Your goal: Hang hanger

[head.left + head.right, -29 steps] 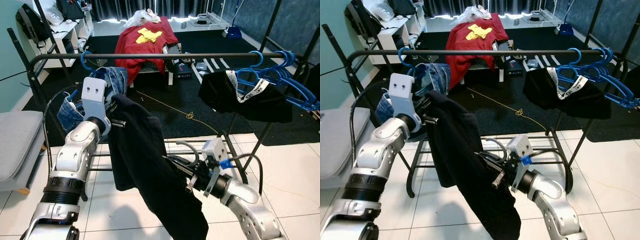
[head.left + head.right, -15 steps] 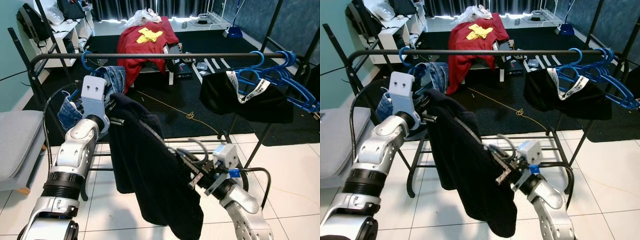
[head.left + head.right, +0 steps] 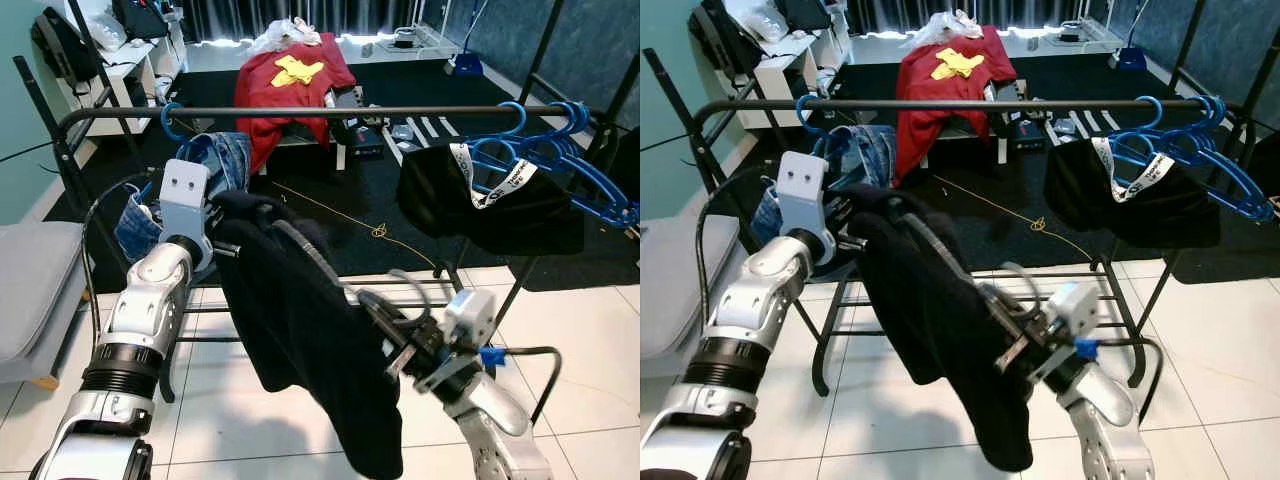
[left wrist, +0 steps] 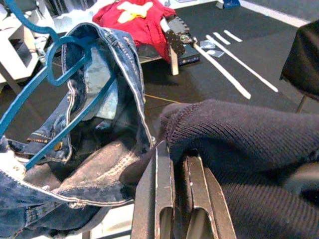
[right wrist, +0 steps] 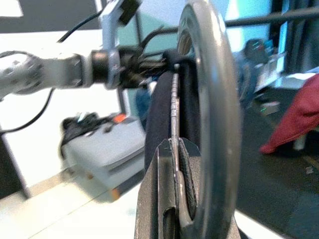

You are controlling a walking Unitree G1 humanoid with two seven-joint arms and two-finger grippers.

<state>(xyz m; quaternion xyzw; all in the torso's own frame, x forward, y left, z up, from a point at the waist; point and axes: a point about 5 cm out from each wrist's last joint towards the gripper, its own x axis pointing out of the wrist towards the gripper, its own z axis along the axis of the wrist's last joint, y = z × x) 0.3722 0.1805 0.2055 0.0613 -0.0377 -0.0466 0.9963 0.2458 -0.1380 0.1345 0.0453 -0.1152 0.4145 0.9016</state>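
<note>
The left pincer (image 4: 172, 199) is clamped on the upper end of a black jacket (image 3: 300, 320). The right pincer (image 5: 172, 199) grips a grey hanger lower down. The jacket hangs from the left pincer in front of the rail (image 3: 330, 113), beside the jeans (image 3: 215, 160) on a blue hanger (image 4: 45, 79).

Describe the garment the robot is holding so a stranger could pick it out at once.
Start at the black clothes rail right by the robot. In front of it and below, a black knit garment hangs from the left gripper. Unlike the jeans and the black top hanging on blue hangers, it hangs from no rail.
</note>
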